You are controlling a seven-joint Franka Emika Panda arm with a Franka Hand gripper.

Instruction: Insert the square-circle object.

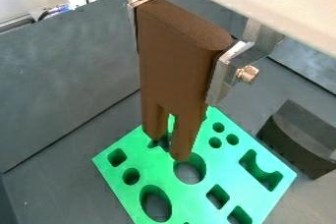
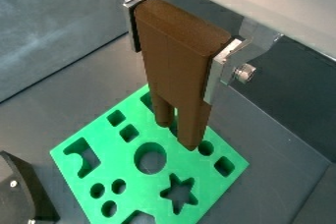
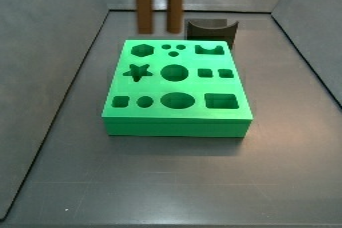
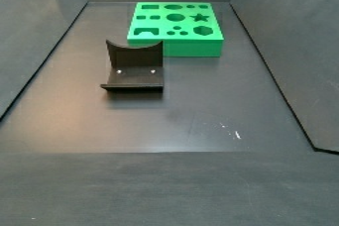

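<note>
The gripper [image 1: 180, 49] is closed on a tall brown square-circle object [image 1: 178, 66] in a wrist view, one silver finger [image 1: 226, 68] flat against each narrow side. The piece hangs upright, and its two prongs end well above the green board [image 1: 121, 155], over the holes near the board's middle; the tips do not touch it. A dark fixture [image 1: 305, 136] sits on the floor at about 4 o'clock from the piece.

In a wrist view the gripper [image 2: 176, 36] clamps the same piece [image 2: 176, 61] above the board [image 2: 82, 130], with a fingertip [image 2: 225, 63] pressed to its side.

In a side view only the two prongs [image 3: 158, 2] show, hanging at 12 o'clock over the board [image 3: 174, 120], with the fixture [image 3: 211, 29] just behind it.

In a side view the fixture [image 4: 133, 68] stands at 7 o'clock from the board [image 4: 177, 36]; the gripper is out of frame.
</note>
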